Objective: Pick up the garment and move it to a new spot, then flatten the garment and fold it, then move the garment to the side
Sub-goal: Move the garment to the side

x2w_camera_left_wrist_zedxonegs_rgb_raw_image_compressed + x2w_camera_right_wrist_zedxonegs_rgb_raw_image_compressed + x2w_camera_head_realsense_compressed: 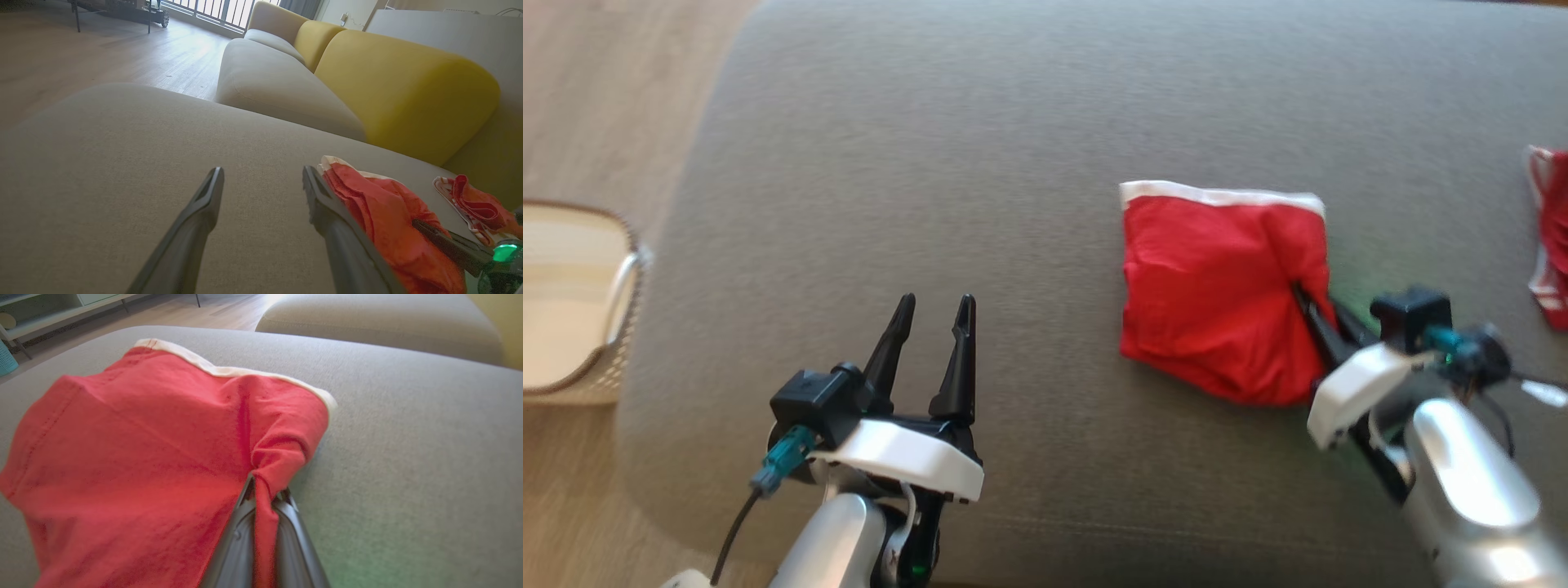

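The garment (1217, 294), red with a white band along its far edge, lies on the grey sofa cushion (980, 147) toward the robot's right, in a compact, roughly square packet with few wrinkles. Judged from that shape, relocation, flattening and folding appear complete. The final move to the side is not yet done, since the packet rests flat on the cushion. The right end effector (1305, 296) is clamped on a pinch of cloth at the packet's right edge, the fabric bunched between its closed fingers in the right wrist view. The left end effector (937, 302) hangs over bare cushion well left of the garment, fingers apart and holding nothing. A second red and white cloth (1553, 237) lies at the cushion's right margin, apart from the packet; whether that marks the destination cannot be told. A basket (625, 327) stands off the cushion's left side.
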Motion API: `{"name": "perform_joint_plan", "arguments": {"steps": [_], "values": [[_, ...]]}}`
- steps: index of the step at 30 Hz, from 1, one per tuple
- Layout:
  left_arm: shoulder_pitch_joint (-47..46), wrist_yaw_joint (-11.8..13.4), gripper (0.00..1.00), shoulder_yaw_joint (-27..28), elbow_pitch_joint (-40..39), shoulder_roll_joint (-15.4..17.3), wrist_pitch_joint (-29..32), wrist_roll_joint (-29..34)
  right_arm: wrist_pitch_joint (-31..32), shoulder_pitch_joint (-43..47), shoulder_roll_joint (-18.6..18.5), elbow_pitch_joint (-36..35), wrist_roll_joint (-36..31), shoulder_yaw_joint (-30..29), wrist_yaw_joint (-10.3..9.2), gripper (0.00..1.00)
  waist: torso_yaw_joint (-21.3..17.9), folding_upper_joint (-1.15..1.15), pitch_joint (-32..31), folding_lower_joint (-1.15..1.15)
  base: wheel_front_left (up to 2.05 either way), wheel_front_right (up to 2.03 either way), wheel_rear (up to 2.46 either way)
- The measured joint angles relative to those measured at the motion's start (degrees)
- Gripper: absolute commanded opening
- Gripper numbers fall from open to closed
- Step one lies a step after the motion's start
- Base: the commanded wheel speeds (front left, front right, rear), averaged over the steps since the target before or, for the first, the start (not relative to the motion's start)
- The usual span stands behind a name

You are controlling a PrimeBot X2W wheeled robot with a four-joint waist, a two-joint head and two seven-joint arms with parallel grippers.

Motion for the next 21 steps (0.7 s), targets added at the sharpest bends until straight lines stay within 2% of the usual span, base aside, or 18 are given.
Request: {"name": "perform_joint_plan", "arguments": {"steps": [7,15,21], "values": [[-3.67,-1.03,1.00,-0.43,-0.03,0.00,0.00,1.94,2.68,-7.97,-6.10,-6.94,-1.29,3.39,0.00,0.00,-6.94,0.00,2.31,0.00,0.00,0.00,0.00],[-10.78,-4.36,1.00,-2.11,2.23,-0.08,-0.03,7.15,5.82,-15.95,-14.89,-12.11,2.68,5.38,0.00,0.00,-15.77,0.00,7.74,0.00,0.00,0.00,0.00],[-16.84,-7.05,1.00,-2.58,4.94,-0.09,-0.07,11.71,6.16,-21.45,-18.24,-12.88,4.76,7.44,0.00,0.00,-22.34,0.00,12.67,0.00,0.00,0.00,0.00]]}}
